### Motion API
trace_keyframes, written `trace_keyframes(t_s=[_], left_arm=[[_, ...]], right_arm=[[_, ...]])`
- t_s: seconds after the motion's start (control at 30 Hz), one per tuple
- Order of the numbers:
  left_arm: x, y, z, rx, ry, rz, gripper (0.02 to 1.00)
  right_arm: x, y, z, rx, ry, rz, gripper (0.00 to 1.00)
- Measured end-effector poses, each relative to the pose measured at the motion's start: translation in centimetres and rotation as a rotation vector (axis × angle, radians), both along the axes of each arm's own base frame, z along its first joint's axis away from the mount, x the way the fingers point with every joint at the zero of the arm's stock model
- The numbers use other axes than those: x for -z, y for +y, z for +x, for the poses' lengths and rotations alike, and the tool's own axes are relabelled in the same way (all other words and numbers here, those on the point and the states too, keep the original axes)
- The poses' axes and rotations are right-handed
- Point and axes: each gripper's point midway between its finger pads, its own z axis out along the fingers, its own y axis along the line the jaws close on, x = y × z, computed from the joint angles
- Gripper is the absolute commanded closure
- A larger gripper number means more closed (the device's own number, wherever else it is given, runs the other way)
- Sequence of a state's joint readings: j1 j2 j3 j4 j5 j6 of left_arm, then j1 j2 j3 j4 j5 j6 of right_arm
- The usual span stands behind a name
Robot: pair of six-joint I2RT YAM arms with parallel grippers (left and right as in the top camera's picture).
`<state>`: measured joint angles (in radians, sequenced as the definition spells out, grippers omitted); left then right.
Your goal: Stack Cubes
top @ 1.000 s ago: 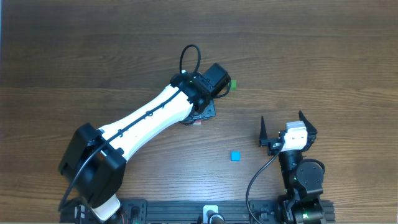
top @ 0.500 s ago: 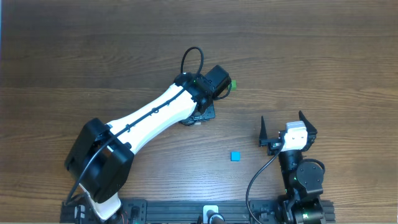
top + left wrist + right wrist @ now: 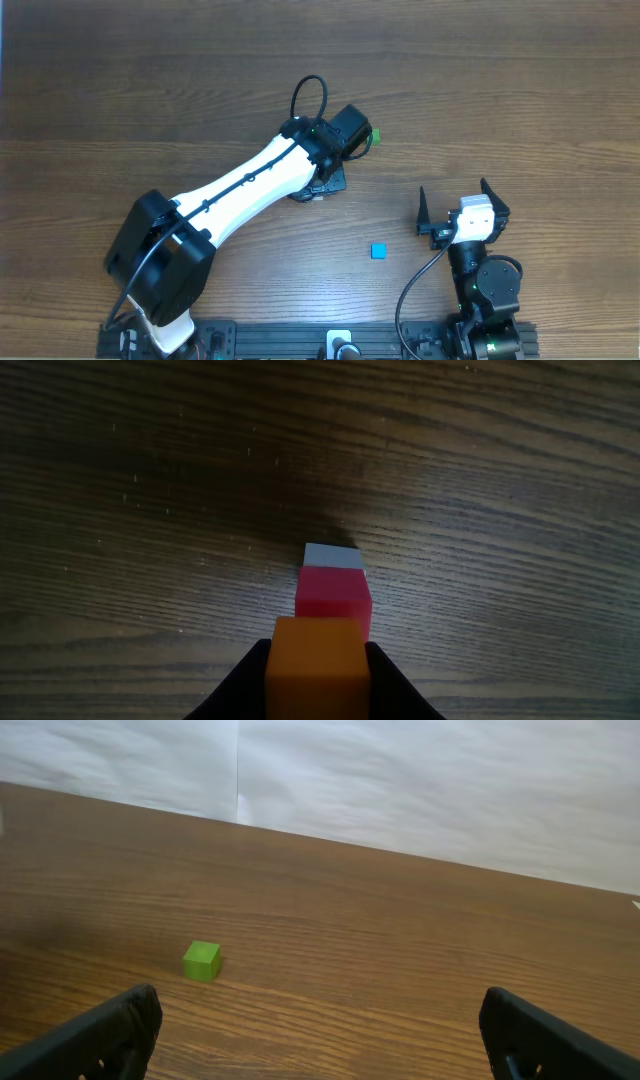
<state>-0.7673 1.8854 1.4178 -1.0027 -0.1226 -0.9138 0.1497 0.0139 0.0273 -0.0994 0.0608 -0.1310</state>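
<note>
**Small orange cube [image 3: 318,672] clamped in the left gripper [image 3: 318,660], right by a small red cube [image 3: 335,600]**

The red cube touches a pale grey cube [image 3: 335,555]; whether those two are stacked cannot be told. A green cube [image 3: 375,135] and a blue cube [image 3: 378,251] lie apart on the brown wooden table [image 3: 150,80], unstacked, so most of the stacking looks undone. The right gripper [image 3: 453,188] is spread wide, empty. No print is readable.
</note>
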Motion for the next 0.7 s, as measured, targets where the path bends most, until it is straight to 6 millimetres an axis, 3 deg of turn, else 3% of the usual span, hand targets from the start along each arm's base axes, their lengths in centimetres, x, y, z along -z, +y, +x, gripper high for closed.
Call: trace_keyframes(t_s=[0.7], left_arm=[[0.27,-0.41,0.36,0.0,-0.009,-0.012,0.976]], right_arm=[[0.0,0.0,0.0,0.0,0.0,0.0,0.007]])
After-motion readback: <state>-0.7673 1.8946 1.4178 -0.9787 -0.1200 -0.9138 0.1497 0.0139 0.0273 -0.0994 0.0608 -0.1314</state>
